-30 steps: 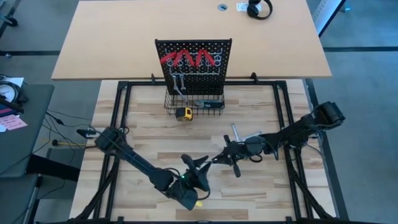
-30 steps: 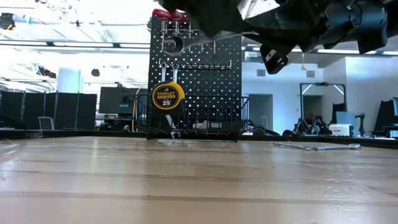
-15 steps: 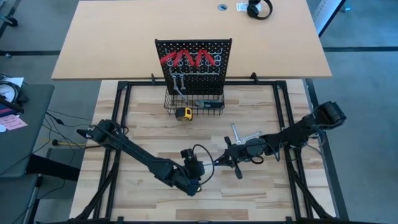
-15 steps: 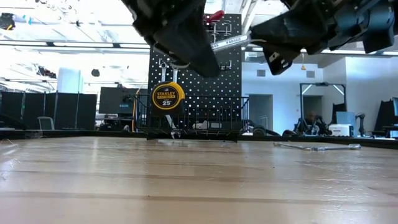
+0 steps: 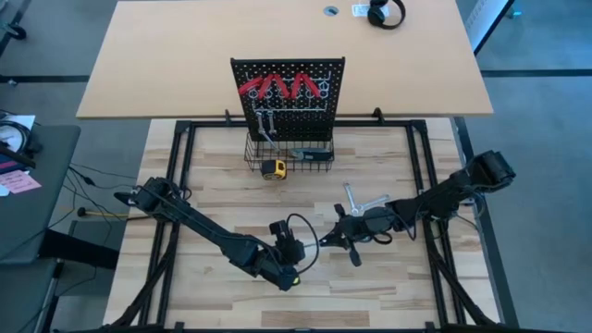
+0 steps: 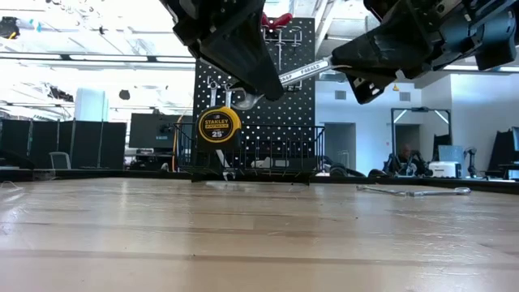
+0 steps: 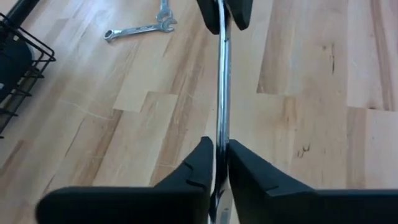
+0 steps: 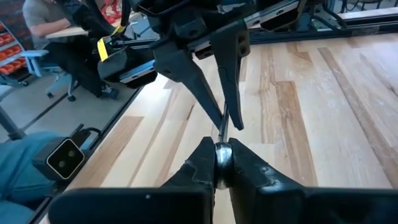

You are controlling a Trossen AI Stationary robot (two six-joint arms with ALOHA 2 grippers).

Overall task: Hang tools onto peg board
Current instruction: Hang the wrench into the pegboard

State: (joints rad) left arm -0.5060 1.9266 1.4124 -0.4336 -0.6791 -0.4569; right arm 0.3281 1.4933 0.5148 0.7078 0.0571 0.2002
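A slim silver wrench point(image 6: 302, 73) hangs in the air above the table's middle, between my two grippers. My left gripper point(image 5: 305, 243) is shut on one end of it, my right gripper point(image 5: 336, 237) on the other. The black peg board point(image 5: 289, 92) stands upright at the table's far side. Red-handled pliers point(image 5: 277, 88) hang along its top and wrenches point(image 5: 265, 125) hang from hooks below them. Two loose wrenches point(image 5: 363, 199) lie crossed on the wood beyond my right gripper. My left gripper pinches the wrench's shaft point(image 7: 220, 134) between its two fingers, near the end away from the other arm. The fingers come from the table's left, slanting down, and lie along the wrench. The wrench is clear of the table. My right gripper pinches the wrench's rounded head point(image 8: 222, 154) between its two fingers. It comes about level from the table's right, and the shaft runs straight on past the fingertips. The wrench is off the table, sloping slightly down toward the left gripper.
A black wire basket point(image 5: 289, 153) at the board's foot holds a dark tool, and a yellow tape measure point(image 5: 273, 168) hangs at its front. A tan table point(image 5: 185, 55) stands behind the board. Bare wood lies near and left.
My left gripper has come down a little, turned and tipped, and has shut on the free end of the wrench that the right gripper holds up. The right gripper and the wrench have stayed about where they were.
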